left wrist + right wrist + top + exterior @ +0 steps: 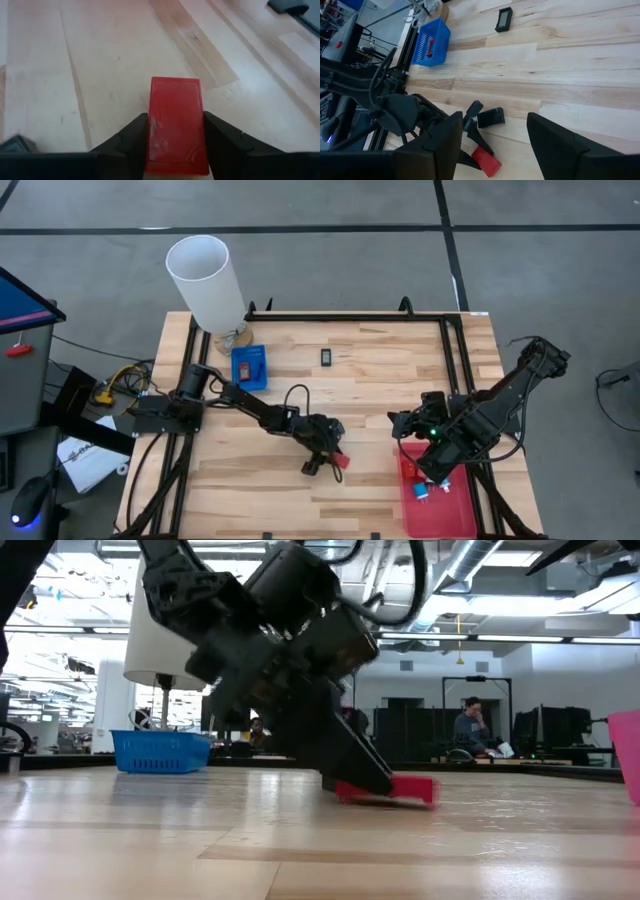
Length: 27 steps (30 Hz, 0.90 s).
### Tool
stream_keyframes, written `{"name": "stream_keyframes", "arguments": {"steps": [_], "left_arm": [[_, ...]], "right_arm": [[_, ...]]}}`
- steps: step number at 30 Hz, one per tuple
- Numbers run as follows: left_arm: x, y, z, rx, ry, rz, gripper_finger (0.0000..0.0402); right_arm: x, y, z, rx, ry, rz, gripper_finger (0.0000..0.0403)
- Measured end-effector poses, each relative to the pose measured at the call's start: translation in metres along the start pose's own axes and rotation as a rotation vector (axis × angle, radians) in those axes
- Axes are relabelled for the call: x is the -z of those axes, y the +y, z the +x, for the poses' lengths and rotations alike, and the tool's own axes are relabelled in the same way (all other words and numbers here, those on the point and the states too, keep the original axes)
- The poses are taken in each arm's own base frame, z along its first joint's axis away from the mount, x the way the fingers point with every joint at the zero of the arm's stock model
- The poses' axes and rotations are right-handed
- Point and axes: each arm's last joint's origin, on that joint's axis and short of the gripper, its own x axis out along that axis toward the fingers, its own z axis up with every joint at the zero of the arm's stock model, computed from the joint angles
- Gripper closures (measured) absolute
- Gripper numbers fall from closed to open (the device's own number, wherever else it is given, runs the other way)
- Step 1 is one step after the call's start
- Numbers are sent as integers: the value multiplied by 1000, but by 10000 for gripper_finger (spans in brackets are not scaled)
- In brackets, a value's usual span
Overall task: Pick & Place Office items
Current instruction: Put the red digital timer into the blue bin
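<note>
Red block pinched low on the bench.
Left hand [175,150] closed on red block [176,125], flat on bench [380,370], probably for lifting. Right hand [492,145] open above red tray [440,505], waiting.

- Both arms [260,412] are dark, near black, built of jointed segments with rounded housings.
- Thin black cables loop along the left arm.
- A small green light [434,432] glows on the right arm [500,395].
- The fingers [227,142] are matte black wedges.
</note>
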Motion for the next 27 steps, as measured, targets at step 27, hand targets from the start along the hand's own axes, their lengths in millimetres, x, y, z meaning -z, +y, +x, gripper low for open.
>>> {"name": "stream_keyframes", "arguments": {"steps": [27], "left_arm": [[9,15,-234,-1050,-188,-865,249]], "right_arm": [[-2,-1,0,-3,-43,-48,188]]}}
